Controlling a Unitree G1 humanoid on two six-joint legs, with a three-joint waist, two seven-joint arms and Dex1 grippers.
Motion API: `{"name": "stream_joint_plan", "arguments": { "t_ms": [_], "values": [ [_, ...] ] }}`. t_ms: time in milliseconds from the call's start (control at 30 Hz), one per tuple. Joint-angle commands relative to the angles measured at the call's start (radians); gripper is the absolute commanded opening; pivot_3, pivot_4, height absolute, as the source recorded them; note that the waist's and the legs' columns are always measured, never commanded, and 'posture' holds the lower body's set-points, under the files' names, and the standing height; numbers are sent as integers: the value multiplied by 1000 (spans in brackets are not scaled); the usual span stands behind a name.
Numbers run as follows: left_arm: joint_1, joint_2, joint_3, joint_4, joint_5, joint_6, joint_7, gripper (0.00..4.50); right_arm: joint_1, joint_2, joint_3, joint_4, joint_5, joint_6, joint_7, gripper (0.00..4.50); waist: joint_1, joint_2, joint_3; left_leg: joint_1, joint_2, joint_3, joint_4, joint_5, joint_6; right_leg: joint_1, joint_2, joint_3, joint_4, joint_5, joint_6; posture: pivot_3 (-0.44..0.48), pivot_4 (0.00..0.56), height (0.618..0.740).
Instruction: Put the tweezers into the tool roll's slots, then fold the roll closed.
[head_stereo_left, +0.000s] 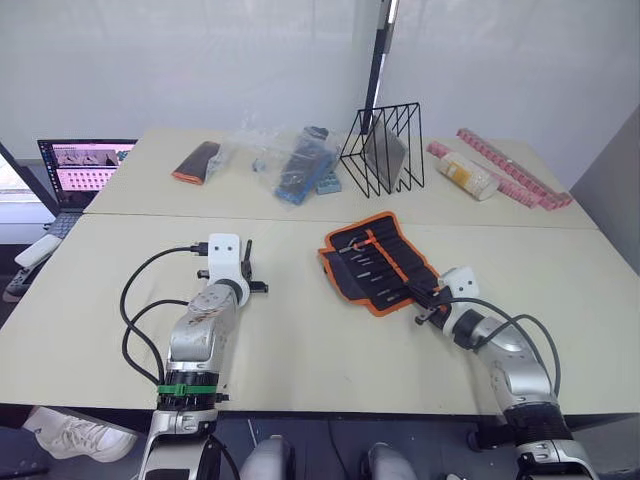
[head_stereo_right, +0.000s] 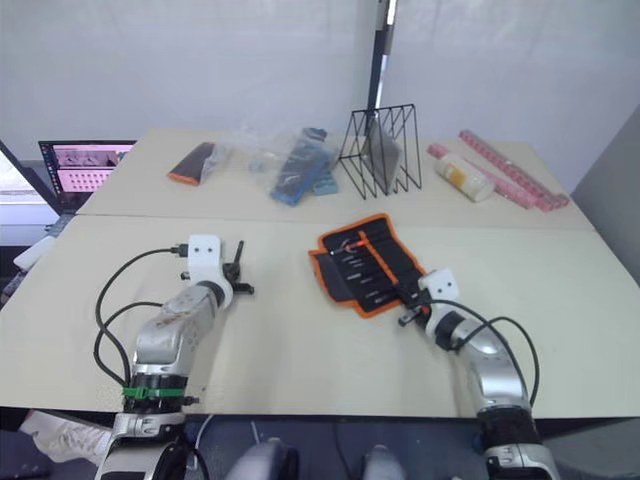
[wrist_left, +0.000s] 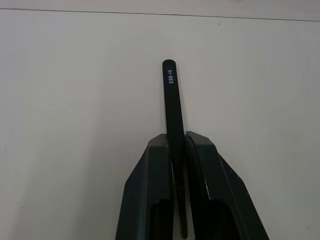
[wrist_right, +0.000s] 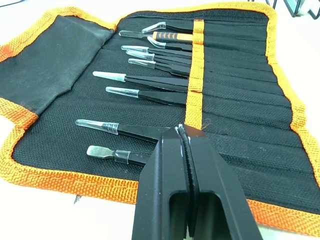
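Between left jaws, tweezers (wrist_left: 172, 107) lengthwise.

Tool roll (head_stereo_left: 378, 262) lies open on the table (head_stereo_left: 300, 340), tweezers (wrist_right: 145, 95) in its slots; wire rack (head_stereo_left: 383, 150) just behind it, laptop (head_stereo_left: 85, 168) far to its left, bottle (head_stereo_left: 466, 176) behind to its right.

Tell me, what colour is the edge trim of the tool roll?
Orange, around the black fabric of the tool roll; the right wrist view shows it best.
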Motion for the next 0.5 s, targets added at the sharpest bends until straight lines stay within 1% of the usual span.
{"name": "stream_joint_plan", "arguments": {
  "t_ms": [33, 67, 200, 333, 500],
  "values": [
    [-11, 45, -15, -76, -10, -52, -71, 33, 11, -3, 9, 5, -15, 26, 0, 0, 0, 0, 0, -2, 0, 0, 0, 0, 0, -2, 0, 0, 0, 0, 0, 0, 150, 685],
    [-11, 60, -25, -84, -12, -56, -97, 33, 11, -3, 9, 4, -14, 27, -1, 0, 0, 0, 0, -3, 0, 0, 0, 1, -1, -3, 0, 0, 0, 0, 0, 0, 150, 685],
    [-8, 144, -96, -143, -70, -46, -303, 33, 19, -7, -3, -12, -10, 19, -6, 0, -1, 0, 0, -3, 0, 0, 0, 1, -1, -3, 0, 0, 0, 0, 0, 0, 150, 685],
    [-29, 221, -166, -180, -121, -33, -481, 33, 21, -3, -30, -39, 12, 10, -19, 0, -1, 1, 1, -3, 0, 0, 0, 1, -1, -3, 0, 0, 0, 0, 0, 0, 150, 685],
    [-103, 259, -262, -174, -163, -36, -658, 33, 35, -15, -35, -42, 8, 11, -20, 0, 2, 3, 2, -4, -1, 0, 0, 1, 0, -3, 0, 0, 0, 0, 0, 0, 150, 685]
  ]
}}
